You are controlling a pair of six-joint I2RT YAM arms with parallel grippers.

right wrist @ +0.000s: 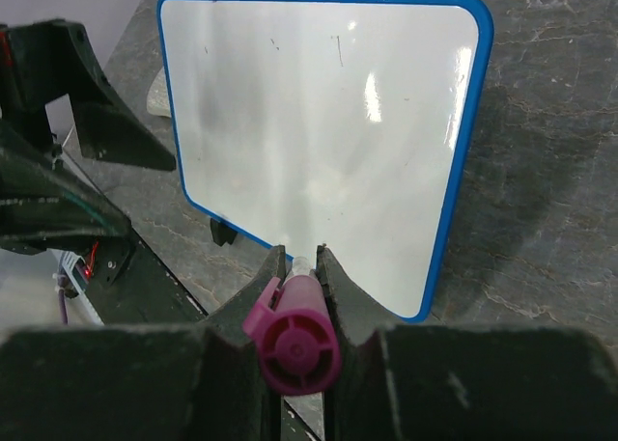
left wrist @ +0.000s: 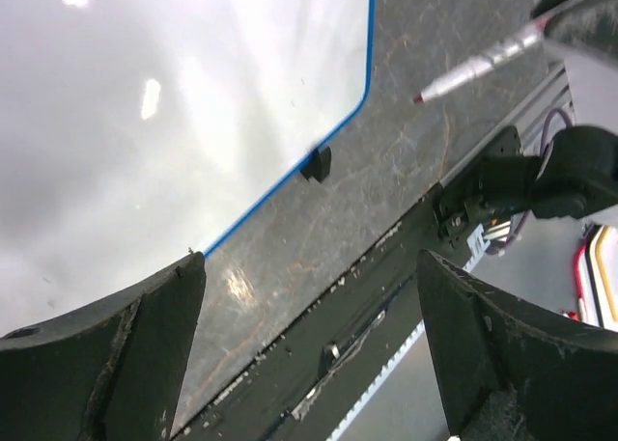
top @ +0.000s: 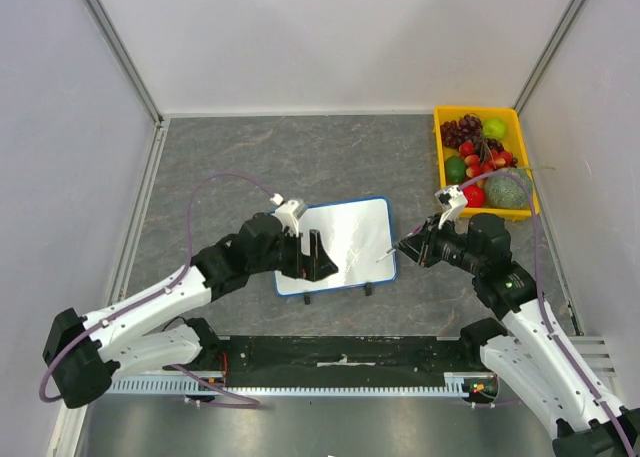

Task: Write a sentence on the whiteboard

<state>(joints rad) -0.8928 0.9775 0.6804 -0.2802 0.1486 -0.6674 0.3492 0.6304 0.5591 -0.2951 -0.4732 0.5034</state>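
The whiteboard (top: pixel 350 239), white with a blue rim and black feet, lies mid-table. Its face is blank but for faint specks; no magenta sentence shows on it. My right gripper (top: pixel 408 247) is shut on a magenta marker (right wrist: pixel 294 335), cap end toward the wrist camera. The marker tip (top: pixel 384 258) sits at the board's right edge. In the right wrist view the board (right wrist: pixel 319 123) fills the space ahead of the gripper (right wrist: pixel 301 262). My left gripper (top: pixel 312 257) is open and empty over the board's near left part. The left wrist view shows the board (left wrist: pixel 145 123), the marker (left wrist: pixel 483 67) and the gripper (left wrist: pixel 309 344).
A yellow tray (top: pixel 441 137) of fruit stands at the back right. A pale grey lump (right wrist: pixel 157 92) peeks from behind the board's far left edge. A black strip (top: pixel 340 352) runs along the table's near edge. White walls close the sides and back.
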